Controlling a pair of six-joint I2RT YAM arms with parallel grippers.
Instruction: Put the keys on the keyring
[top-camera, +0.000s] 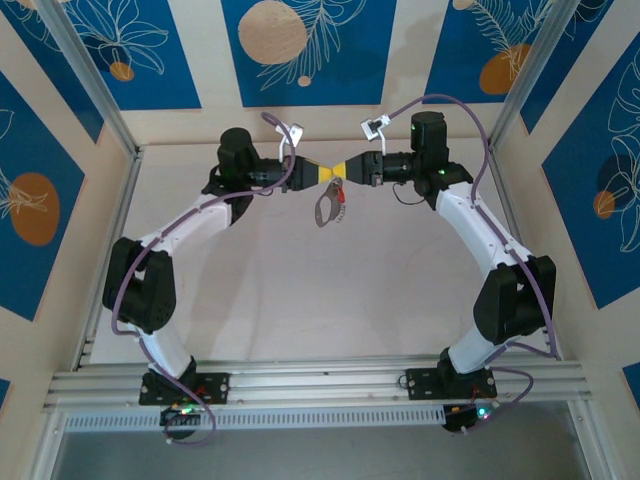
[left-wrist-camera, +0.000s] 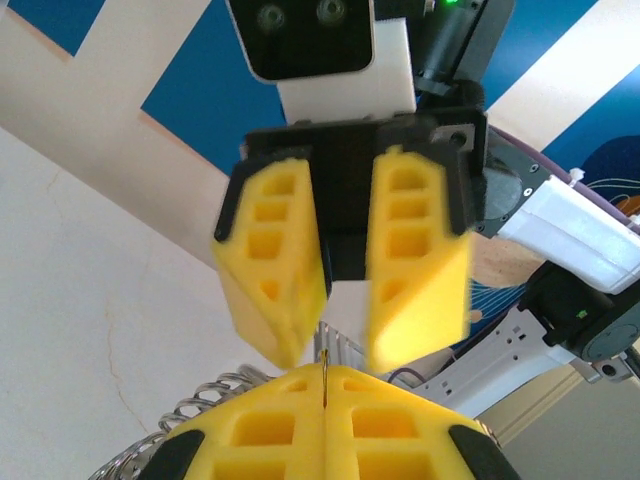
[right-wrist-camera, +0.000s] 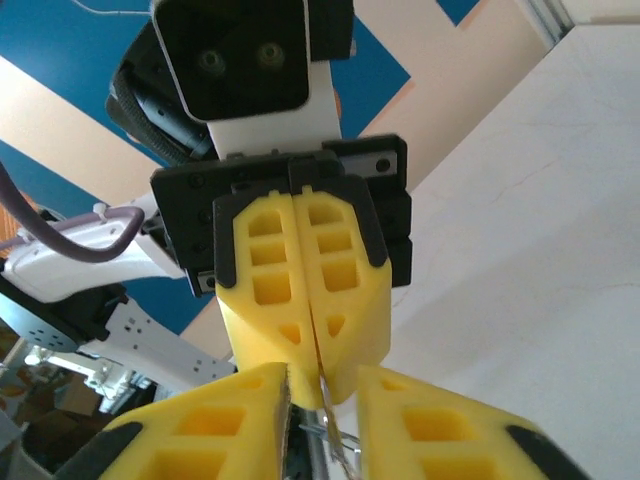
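Left pincer (left-wrist-camera: 325, 378) clamps keyring (top-camera: 323, 209); it hangs beneath.

- Left gripper (top-camera: 326, 172) and right gripper (top-camera: 342, 168): bright yellow fingers on black mounts.
- Keyring (top-camera: 324, 210): grey-silver.
- Tag (top-camera: 344, 203): red.
- Left arm (top-camera: 195, 212) and right arm (top-camera: 478, 228): white shells with black joints.
- Cables (top-camera: 470, 105): purple.
- Table (top-camera: 300, 300): pale off-white with faint hairline veins.
- Walls (top-camera: 300, 75): blue panels with thin white leaf outlines and tan-orange discs, split by cream stripes.
- Rail (top-camera: 320, 380): silver.
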